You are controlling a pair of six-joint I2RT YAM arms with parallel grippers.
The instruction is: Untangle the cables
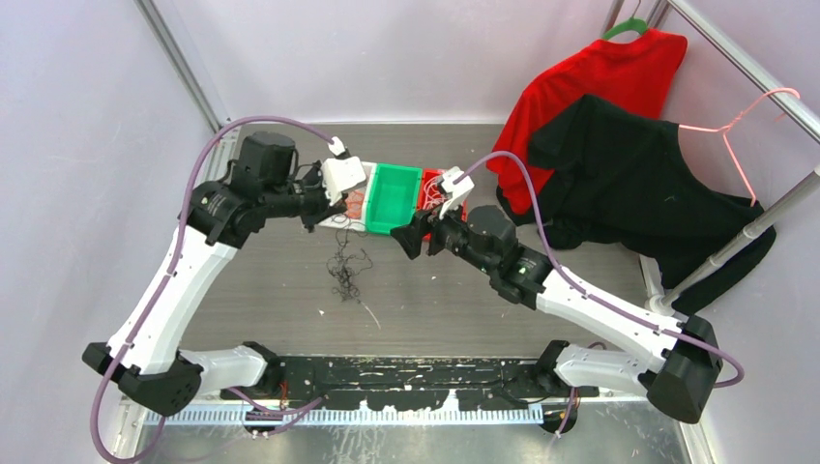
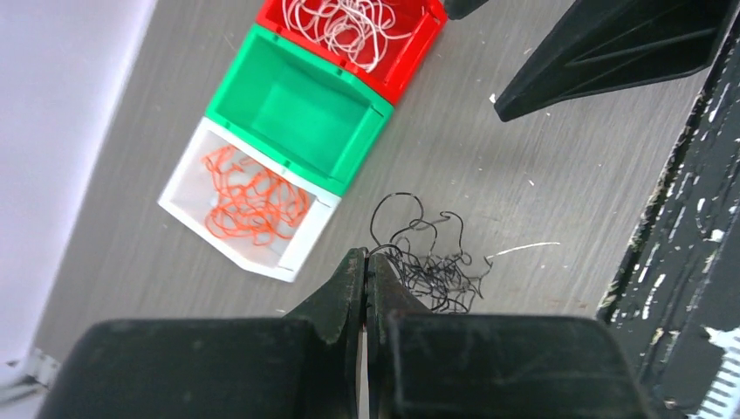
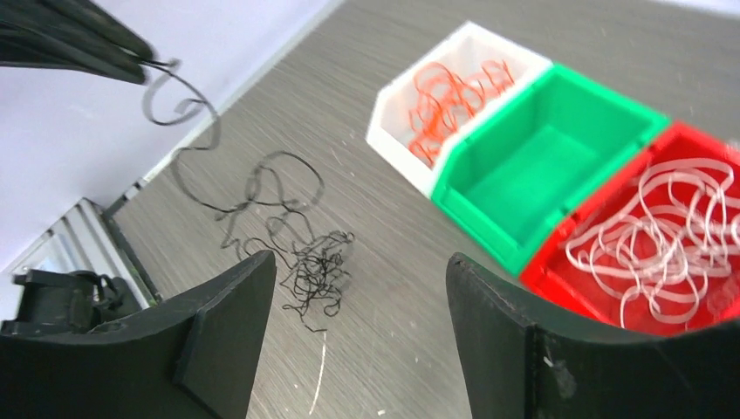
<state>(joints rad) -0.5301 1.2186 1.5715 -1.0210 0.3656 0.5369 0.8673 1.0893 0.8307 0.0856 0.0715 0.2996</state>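
A loose clump of black cables (image 1: 345,274) (image 2: 436,271) (image 3: 314,266) lies on the grey table. My left gripper (image 1: 313,218) (image 2: 366,257) (image 3: 140,68) is shut on one black strand, which curls from its tips down to the clump. My right gripper (image 1: 414,235) (image 3: 358,266) hangs open above the table just right of the clump, with nothing between its fingers. Orange cables (image 2: 253,196) (image 3: 454,87) lie in a white bin (image 2: 305,236). White cables (image 2: 349,26) (image 3: 672,236) lie in a red bin (image 3: 550,266).
A green bin (image 1: 396,198) (image 2: 349,166) (image 3: 471,205) with nothing in it stands between the white and red ones. One stray white strand (image 2: 524,249) (image 3: 318,375) lies near the clump. A red shirt (image 1: 600,77) and a black shirt (image 1: 629,184) hang on a rack at the right.
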